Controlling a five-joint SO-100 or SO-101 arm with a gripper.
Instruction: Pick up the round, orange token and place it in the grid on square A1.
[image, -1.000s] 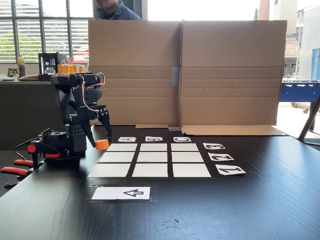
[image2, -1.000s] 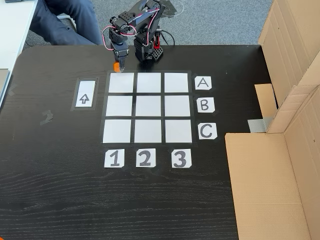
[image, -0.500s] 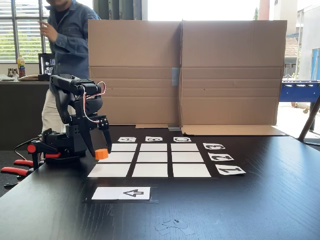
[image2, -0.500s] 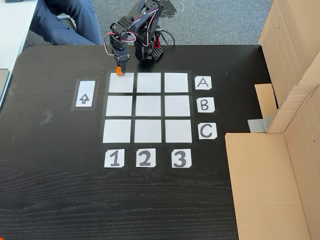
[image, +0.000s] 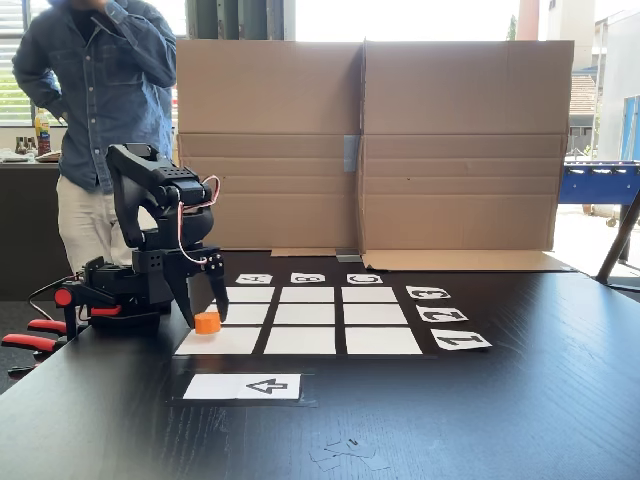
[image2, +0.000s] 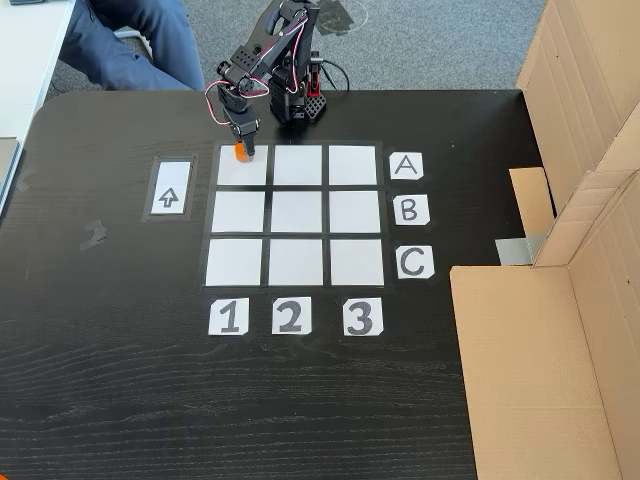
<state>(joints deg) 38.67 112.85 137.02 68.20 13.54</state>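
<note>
- From the low fixed view I see my claw (image: 204, 317) pointing down at the table (image: 520, 400), its two dark fingers (image: 217, 296) straddling the token (image: 207, 322).
- The fingers sit close on either side of the orange token; I cannot tell whether they press on it or have just let go.
- In that view the token looks to sit down on the near-left white cell, square A1 (image: 222, 341), at its far left edge.
- In the fixed view from above, the claw (image2: 240, 152) hangs over square A1 (image2: 243, 168), the corner cell at about 10 o'clock of the grid (image2: 295, 215).
- The token (image2: 240, 152) shows as an orange dot on the top edge of that cell, near its middle, half hidden by the fingers.
- Tag A (image2: 406, 166) sits at 3 o'clock of the top row, and tag 1 (image2: 229, 316) at 6 o'clock below the left column; both line up with this cell.
- The arrow card (image2: 171, 188) lies at 9 o'clock of the grid, just beside it and apart from it.
- The arm's base (image2: 297, 100) stands at 12 o'clock of the grid, at the table's far edge.
- A person (image: 95, 120) in a denim shirt stands behind the arm in the low view.
- Cardboard walls (image: 370, 150) rise behind the grid there.
</note>
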